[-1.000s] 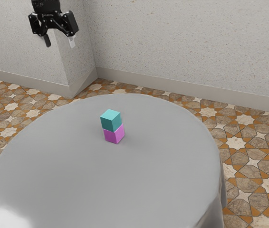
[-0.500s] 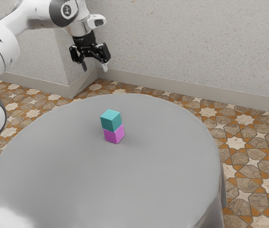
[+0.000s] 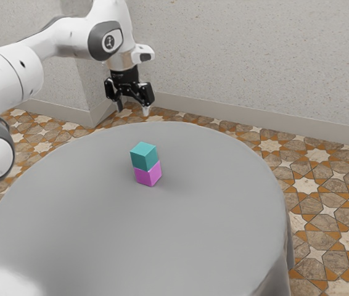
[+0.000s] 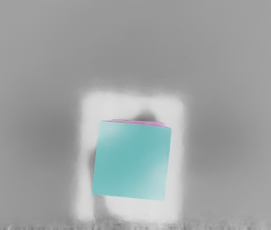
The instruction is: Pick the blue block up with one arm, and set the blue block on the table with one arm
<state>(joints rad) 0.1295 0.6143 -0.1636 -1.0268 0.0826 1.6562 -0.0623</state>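
Observation:
My gripper (image 3: 133, 111) hangs above the stack in the exterior view, fingers apart and pointing down, with nothing between them. The blue block, teal in colour, (image 3: 143, 156) rests on top of a magenta block (image 3: 148, 175), which stands on the grey round table (image 3: 211, 216). In the wrist view the blue block's (image 4: 132, 160) top face lies below my hand, slightly turned. It covers most of the magenta block (image 4: 145, 123), leaving a thin strip along one edge.
The table's far rim (image 3: 174, 123) curves behind the stack. Beyond it are a patterned tile floor (image 3: 322, 209) and a speckled wall (image 3: 248, 55). The arm's large white link (image 3: 8, 80) spans the exterior view's left.
My gripper has come from the exterior view's upper left toward the stack and sunk lower, its fingers still apart. Both blocks have stayed where they were.

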